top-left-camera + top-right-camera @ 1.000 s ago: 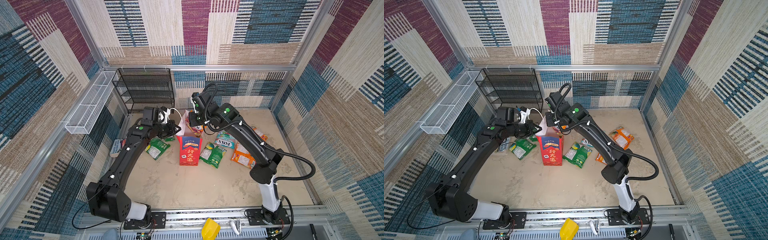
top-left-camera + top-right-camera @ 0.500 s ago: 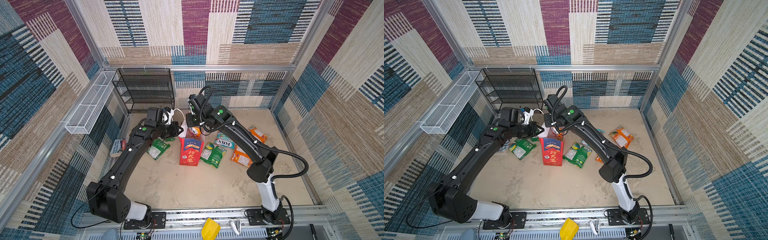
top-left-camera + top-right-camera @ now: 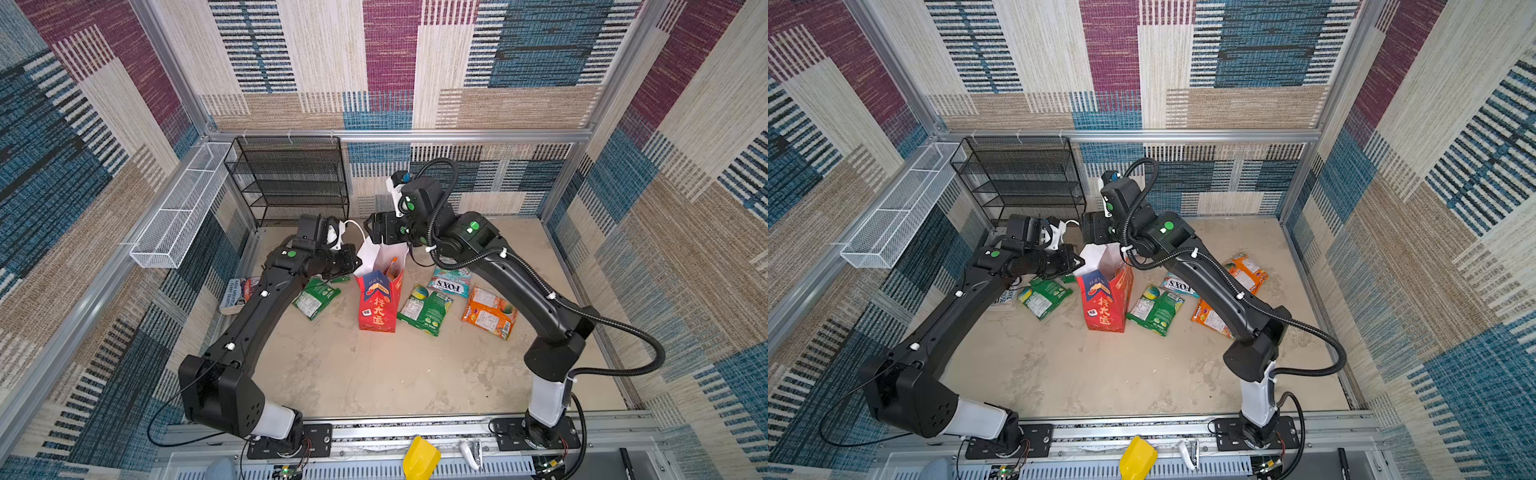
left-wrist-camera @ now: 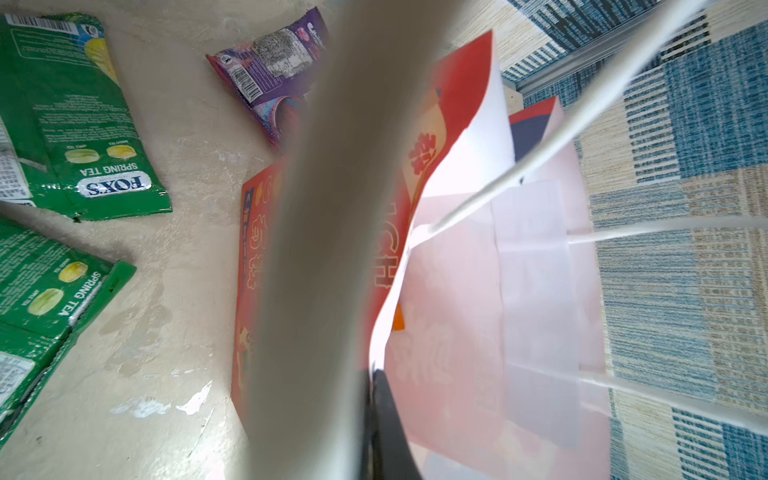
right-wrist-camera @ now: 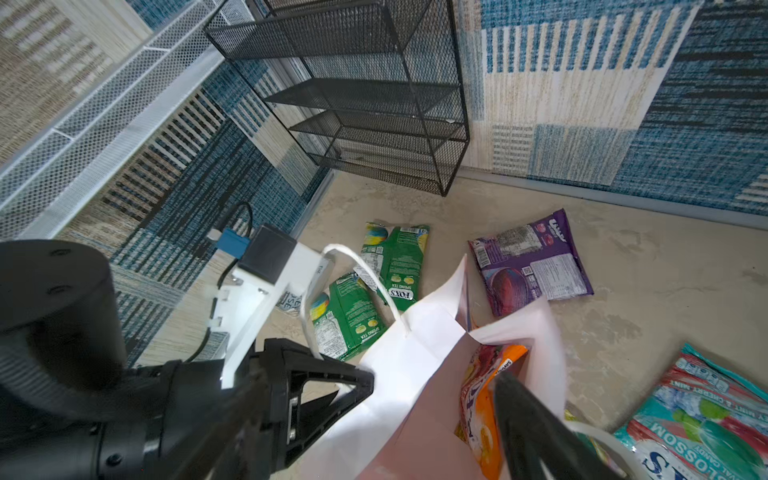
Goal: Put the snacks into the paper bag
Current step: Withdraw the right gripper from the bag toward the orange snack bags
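The red paper bag (image 3: 377, 305) stands upright mid-floor with its white mouth spread wide. My left gripper (image 3: 354, 259) is shut on the bag's left rim (image 4: 399, 291). Over the mouth hangs my right gripper (image 5: 382, 374), open and holding nothing. A pink-orange pouch (image 5: 482, 395) stands inside the bag beside one right finger (image 5: 528, 419). Other snacks lie on the floor around the bag: two green pouches (image 3: 316, 297) (image 3: 424, 309), a teal one (image 3: 451, 281), two orange ones (image 3: 488, 311) and a purple one (image 5: 532, 262).
A black wire shelf (image 3: 291, 178) stands at the back left, with a white wire basket (image 3: 183, 208) on the left wall. A book (image 3: 241, 293) lies by the left wall under my left arm. One more green pouch lies beside the bag.
My right gripper has opened above the bag and let go of the pink-orange pouch, which now sits inside. The left gripper keeps its hold on the rim.
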Controlling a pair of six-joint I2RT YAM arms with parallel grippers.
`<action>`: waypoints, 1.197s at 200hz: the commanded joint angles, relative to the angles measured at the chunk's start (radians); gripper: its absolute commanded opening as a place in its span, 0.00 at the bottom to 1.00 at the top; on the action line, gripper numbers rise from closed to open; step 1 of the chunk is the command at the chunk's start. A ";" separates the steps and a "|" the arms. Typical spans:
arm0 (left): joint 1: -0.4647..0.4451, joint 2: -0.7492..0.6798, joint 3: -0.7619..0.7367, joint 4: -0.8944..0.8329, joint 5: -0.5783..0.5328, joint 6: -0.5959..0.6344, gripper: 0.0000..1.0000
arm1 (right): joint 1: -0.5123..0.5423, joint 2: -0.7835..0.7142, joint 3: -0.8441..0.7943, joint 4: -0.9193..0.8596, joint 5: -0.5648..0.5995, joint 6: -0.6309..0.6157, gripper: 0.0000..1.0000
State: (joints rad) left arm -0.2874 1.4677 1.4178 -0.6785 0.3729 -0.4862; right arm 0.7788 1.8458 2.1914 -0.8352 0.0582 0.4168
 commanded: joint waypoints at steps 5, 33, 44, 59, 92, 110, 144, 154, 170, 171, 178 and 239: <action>0.001 -0.004 0.011 -0.050 -0.020 0.027 0.00 | -0.057 -0.111 -0.090 0.133 -0.166 0.072 0.99; 0.001 -0.019 0.016 -0.050 -0.011 0.033 0.00 | -0.062 -0.310 -0.292 0.296 -0.209 0.088 1.00; 0.001 -0.030 0.018 -0.050 -0.010 0.039 0.05 | -0.075 -0.363 -0.362 0.308 -0.189 0.096 1.00; 0.001 -0.046 0.017 -0.050 0.006 0.058 0.26 | -0.104 -0.436 -0.459 0.319 -0.175 0.110 1.00; 0.001 -0.081 0.016 -0.050 0.010 0.093 0.65 | -0.119 -0.663 -0.734 0.442 -0.106 0.119 1.00; 0.001 -0.105 0.015 -0.050 -0.003 0.111 0.80 | -0.124 -0.740 -0.791 0.399 -0.050 0.165 1.00; -0.001 -0.140 0.021 -0.059 -0.011 0.136 0.98 | -0.131 -0.758 -0.795 0.294 -0.092 0.146 1.00; -0.002 -0.148 0.026 -0.071 -0.027 0.138 0.98 | -0.131 -0.771 -0.817 0.294 -0.093 0.136 1.00; -0.010 -0.168 0.028 -0.088 -0.080 0.136 0.98 | -0.131 -0.811 -0.873 0.289 -0.058 0.132 1.00; -0.011 -0.169 0.029 -0.089 -0.083 0.136 0.99 | -0.131 -0.814 -0.876 0.289 -0.056 0.132 1.00; -0.017 -0.176 0.037 -0.100 -0.102 0.138 0.98 | -0.131 -0.833 -0.903 0.289 -0.049 0.131 1.00; -0.060 -0.110 0.079 -0.209 -0.133 0.126 0.97 | -0.131 -1.100 -1.307 0.384 -0.087 0.209 1.00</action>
State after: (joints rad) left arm -0.3309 1.3437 1.5120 -0.8230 0.2607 -0.3676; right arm 0.6476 0.8268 1.0039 -0.5121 -0.0082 0.5797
